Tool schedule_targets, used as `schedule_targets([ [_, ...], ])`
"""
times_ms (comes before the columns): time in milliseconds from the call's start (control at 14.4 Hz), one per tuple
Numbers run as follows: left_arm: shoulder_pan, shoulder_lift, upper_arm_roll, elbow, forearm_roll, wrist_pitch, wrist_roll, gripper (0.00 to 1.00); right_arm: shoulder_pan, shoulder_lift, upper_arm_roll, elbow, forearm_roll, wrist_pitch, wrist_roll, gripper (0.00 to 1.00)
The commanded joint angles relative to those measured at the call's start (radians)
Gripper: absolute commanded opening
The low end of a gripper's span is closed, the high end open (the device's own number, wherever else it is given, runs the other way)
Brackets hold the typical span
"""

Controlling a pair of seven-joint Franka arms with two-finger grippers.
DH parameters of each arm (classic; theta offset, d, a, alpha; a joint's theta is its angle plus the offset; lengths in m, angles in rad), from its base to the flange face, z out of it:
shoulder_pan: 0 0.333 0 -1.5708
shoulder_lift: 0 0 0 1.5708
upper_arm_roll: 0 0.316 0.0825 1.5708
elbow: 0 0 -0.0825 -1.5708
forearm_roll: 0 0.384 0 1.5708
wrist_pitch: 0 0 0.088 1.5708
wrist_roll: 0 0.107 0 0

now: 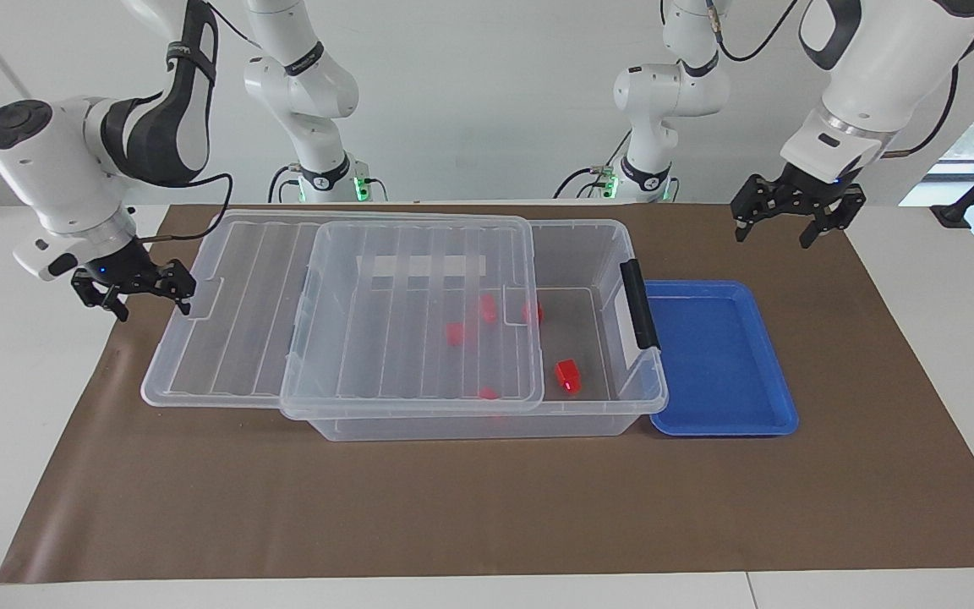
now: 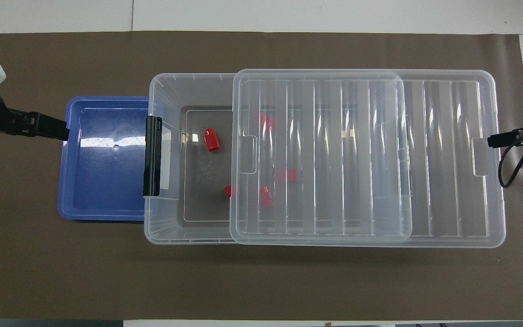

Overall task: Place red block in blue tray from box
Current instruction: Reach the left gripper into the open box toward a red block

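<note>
The clear box (image 1: 597,254) (image 2: 166,91) stands mid-mat. Its ribbed lid (image 1: 411,313) (image 2: 320,154) lies slid toward the right arm's end, so the end with the black latch (image 1: 639,304) (image 2: 152,156) is uncovered. One red block (image 1: 568,375) (image 2: 212,139) lies in the uncovered part, and another lies partly uncovered at the lid's edge. Several more red blocks (image 1: 455,332) (image 2: 266,196) show through the lid. The empty blue tray (image 1: 724,364) (image 2: 102,181) sits against the latch end. My left gripper (image 1: 774,238) (image 2: 64,133) hangs open and empty in the air by the tray. My right gripper (image 1: 155,309) (image 2: 490,141) hangs open at the lid's overhanging end.
A brown mat (image 1: 487,507) (image 2: 261,281) covers the table under everything, with white table edge around it. My two arms' bases (image 1: 322,178) stand at the robots' edge of the table.
</note>
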Motion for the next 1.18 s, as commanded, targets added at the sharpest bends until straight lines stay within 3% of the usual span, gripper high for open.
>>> schedule_targets([
  [0, -0.106, -0.006, 0.008, -0.074, 0.017, 0.103, -0.177, 1.0, -0.044, 0.0, 0.01, 0.005, 0.01, 0.001, -0.064, 1.0],
  [139, -0.158, -0.003, 0.008, -0.116, 0.017, 0.179, -0.302, 1.0, -0.053, 0.001, 0.01, 0.005, 0.01, 0.001, -0.079, 1.0],
  [416, -0.269, 0.108, 0.008, -0.115, 0.023, 0.29, -0.544, 1.0, -0.068, 0.001, 0.009, 0.006, 0.01, 0.003, -0.099, 1.0],
  [693, -0.315, 0.213, 0.008, -0.125, 0.04, 0.405, -0.597, 1.0, -0.085, 0.001, 0.004, 0.006, 0.01, 0.006, -0.125, 1.0],
  [1109, -0.323, 0.279, 0.008, -0.211, 0.04, 0.583, -0.606, 1.0, -0.088, 0.001, 0.003, 0.008, 0.01, 0.004, -0.133, 1.0],
])
